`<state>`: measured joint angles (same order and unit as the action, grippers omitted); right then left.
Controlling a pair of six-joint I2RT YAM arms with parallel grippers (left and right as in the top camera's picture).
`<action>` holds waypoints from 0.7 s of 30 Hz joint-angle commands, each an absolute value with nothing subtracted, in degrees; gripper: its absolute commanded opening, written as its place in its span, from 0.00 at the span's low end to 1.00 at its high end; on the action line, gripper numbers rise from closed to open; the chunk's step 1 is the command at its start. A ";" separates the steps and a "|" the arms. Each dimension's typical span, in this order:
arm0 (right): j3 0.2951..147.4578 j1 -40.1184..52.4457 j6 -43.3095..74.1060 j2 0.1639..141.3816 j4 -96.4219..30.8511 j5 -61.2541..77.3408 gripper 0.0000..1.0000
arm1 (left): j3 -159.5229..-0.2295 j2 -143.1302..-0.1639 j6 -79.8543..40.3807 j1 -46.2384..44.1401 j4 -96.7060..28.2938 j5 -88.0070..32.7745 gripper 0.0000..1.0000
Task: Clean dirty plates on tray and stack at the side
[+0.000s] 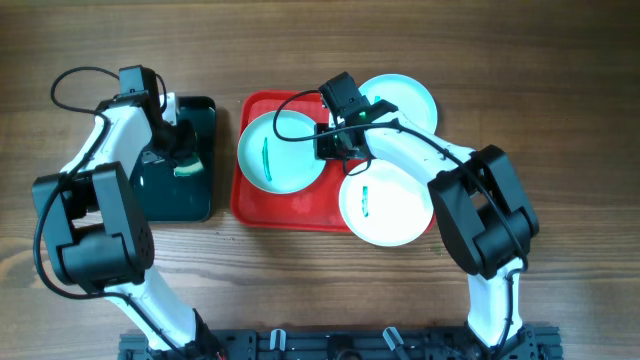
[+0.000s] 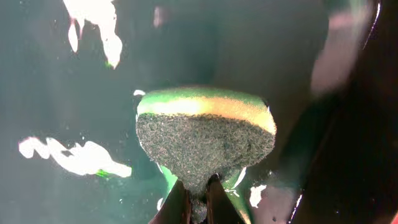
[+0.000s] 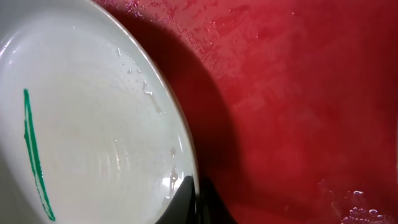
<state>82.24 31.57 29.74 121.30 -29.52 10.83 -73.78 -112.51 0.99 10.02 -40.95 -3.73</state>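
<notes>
Robotics test bench, seen from overhead: a laboratory setting rather than a household kitchen is suggested by two white-and-black jointed arms, one at the left (image 1: 110, 150) and one at the right (image 1: 420, 150), which are mounted on a black rail (image 1: 330, 345) along the bottom edge of the frame. A black cable (image 1: 75, 80) is looped at the upper left. On the bare wood-grain table (image 1: 560, 50), only a red tray (image 1: 290, 208), a dark tray (image 1: 190, 195), three pale round plates (image 1: 283, 160) (image 1: 390, 210) (image 1: 410, 100) and a sponge (image 1: 188, 168) are laid out.

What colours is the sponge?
Sponge: green and yellow layers, dark scouring face. Best in left wrist view.
</notes>
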 commanded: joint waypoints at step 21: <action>82.91 29.17 24.88 122.56 -32.42 22.35 0.04 | -78.96 -103.39 -4.99 1.78 -51.64 -16.49 0.04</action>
<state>82.24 29.23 26.72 121.62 -32.34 19.99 -79.42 -104.01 -4.23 5.34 -53.56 -10.79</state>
